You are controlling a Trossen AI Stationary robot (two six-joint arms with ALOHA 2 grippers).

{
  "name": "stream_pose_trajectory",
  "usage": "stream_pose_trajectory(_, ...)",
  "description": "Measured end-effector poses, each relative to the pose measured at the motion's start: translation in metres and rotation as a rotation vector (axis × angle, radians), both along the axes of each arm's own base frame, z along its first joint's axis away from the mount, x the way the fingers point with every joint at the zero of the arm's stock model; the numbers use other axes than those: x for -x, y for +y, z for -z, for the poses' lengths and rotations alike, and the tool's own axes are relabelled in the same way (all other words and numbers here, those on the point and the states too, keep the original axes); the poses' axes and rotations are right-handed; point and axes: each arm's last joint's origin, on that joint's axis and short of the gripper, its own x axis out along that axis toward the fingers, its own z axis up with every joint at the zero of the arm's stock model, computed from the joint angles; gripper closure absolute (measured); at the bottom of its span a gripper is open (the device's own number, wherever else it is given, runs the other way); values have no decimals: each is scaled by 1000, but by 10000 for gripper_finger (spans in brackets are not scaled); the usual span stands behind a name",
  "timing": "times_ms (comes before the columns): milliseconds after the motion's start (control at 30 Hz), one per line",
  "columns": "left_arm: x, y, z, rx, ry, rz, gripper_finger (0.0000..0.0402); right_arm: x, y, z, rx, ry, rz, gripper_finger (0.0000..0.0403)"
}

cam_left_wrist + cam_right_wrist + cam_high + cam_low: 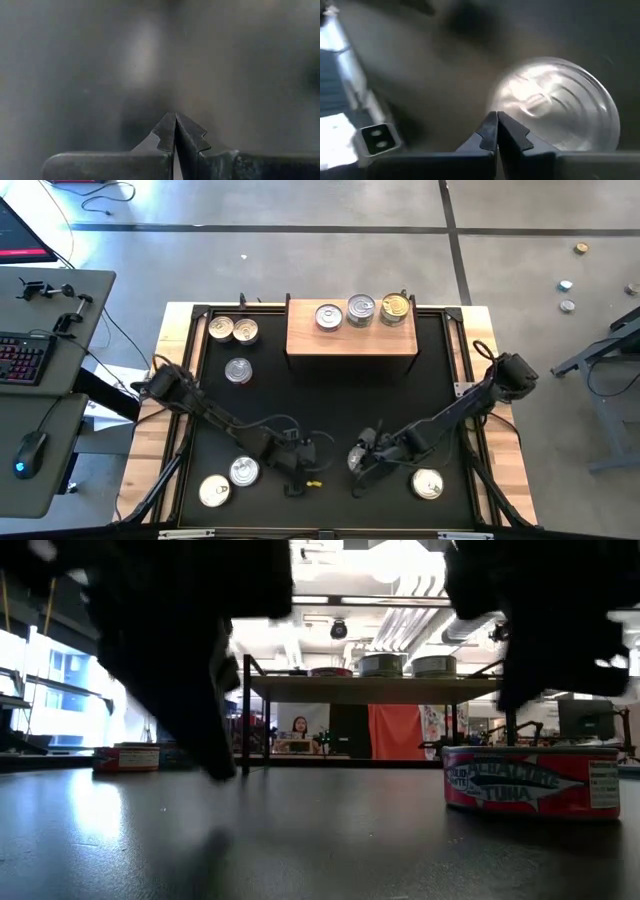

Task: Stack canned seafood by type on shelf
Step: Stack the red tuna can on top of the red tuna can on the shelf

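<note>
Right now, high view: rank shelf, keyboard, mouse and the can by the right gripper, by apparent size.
1. shelf
2. keyboard, partly cut off by the frame edge, so its rank against the shelf is unsure
3. mouse
4. can, close to the mouse; near tie

Ten cans (238,370); one shelf (351,340); two arms (215,415).

Black table (330,400), wooden shelf (350,340) with three cans (361,310), seven cans (238,370) on mat

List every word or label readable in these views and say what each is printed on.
"TUNA": on the red side label of the flat round tin at the right of the low view.
The blue line above it and the small white panel are too blurred to read.
Other tins' labels: unreadable.
</note>
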Motion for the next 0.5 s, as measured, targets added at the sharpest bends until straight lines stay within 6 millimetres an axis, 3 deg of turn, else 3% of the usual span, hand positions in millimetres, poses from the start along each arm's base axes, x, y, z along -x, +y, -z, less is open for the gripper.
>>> stream_pose_trajectory(100,19,11,-14,85,-133,-69,401,3,0,-10,12,-36,-36,403)
stream_pose_trajectory(233,30,21,-23,201,-329,-78,402,26,2,-18,59,58,-46,403)
stream_pose_trajectory(367,19,27,-18,217,-363,-114,402,54,6,-16,114,222,-15,403)
stream_pose_trajectory(500,-13,21,-7,221,-377,-75,402,68,15,-2,78,242,18,403)
